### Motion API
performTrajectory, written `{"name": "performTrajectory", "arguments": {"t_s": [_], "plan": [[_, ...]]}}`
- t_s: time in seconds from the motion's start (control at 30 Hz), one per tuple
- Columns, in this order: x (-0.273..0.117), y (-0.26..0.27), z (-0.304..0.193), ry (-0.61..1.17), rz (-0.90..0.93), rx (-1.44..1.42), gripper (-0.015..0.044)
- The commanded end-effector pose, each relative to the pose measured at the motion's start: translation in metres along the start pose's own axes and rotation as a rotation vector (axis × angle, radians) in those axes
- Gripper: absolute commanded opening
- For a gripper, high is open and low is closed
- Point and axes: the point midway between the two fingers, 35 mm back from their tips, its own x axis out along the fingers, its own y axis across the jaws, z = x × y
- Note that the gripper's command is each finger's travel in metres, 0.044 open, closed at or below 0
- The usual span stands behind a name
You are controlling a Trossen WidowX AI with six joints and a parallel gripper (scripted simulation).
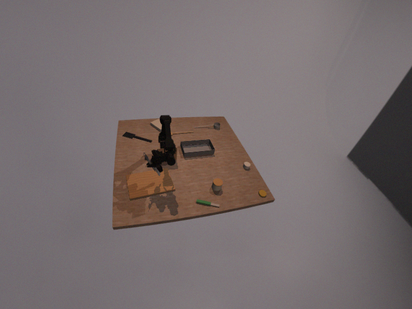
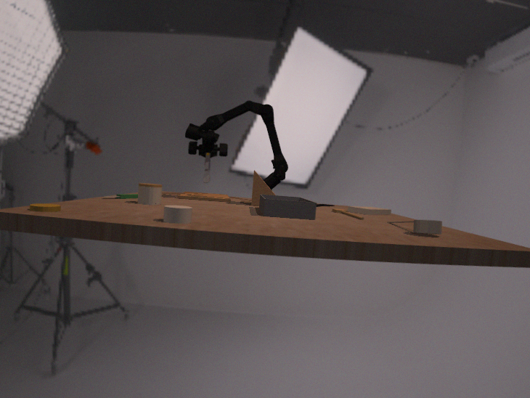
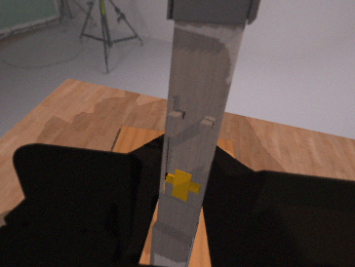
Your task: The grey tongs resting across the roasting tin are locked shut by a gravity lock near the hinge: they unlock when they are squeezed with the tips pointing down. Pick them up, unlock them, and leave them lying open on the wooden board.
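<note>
My gripper (image 1: 154,167) (image 2: 208,153) (image 3: 184,140) is shut on the grey tongs (image 1: 157,171) (image 2: 207,168) (image 3: 197,73). It holds them in the air, and they run steeply between the dark fingers. In the exterior view one end hangs below the fingers, well above the table. The wrist view shows a yellow cross-shaped piece between the fingers and a dark grey part at the top. Whether the tongs' arms are locked cannot be told. The wooden board (image 1: 146,191) (image 2: 213,198) (image 3: 128,138) lies beneath and ahead. The roasting tin (image 1: 199,154) (image 2: 287,207) holds no tongs.
A jar with an orange lid (image 1: 218,185) (image 2: 149,195) and a green-handled knife (image 1: 203,202) stand and lie right of the board. A white cup (image 1: 246,165) (image 2: 177,214) and a yellow disc (image 1: 262,193) (image 2: 44,208) are near the right edge. A black spatula (image 1: 137,137) lies behind.
</note>
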Motion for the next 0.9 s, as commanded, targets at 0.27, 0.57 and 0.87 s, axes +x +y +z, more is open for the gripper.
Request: {"name": "performTrajectory", "arguments": {"t_s": [0.27,0.57,0.87], "plan": [[0.023,0.005,-0.008,0.328,-0.018,-0.026,-0.015],[0.034,0.005,-0.014,0.589,-0.02,-0.032,-0.015],[0.039,0.002,-0.017,0.85,-0.011,-0.019,-0.015]]}}
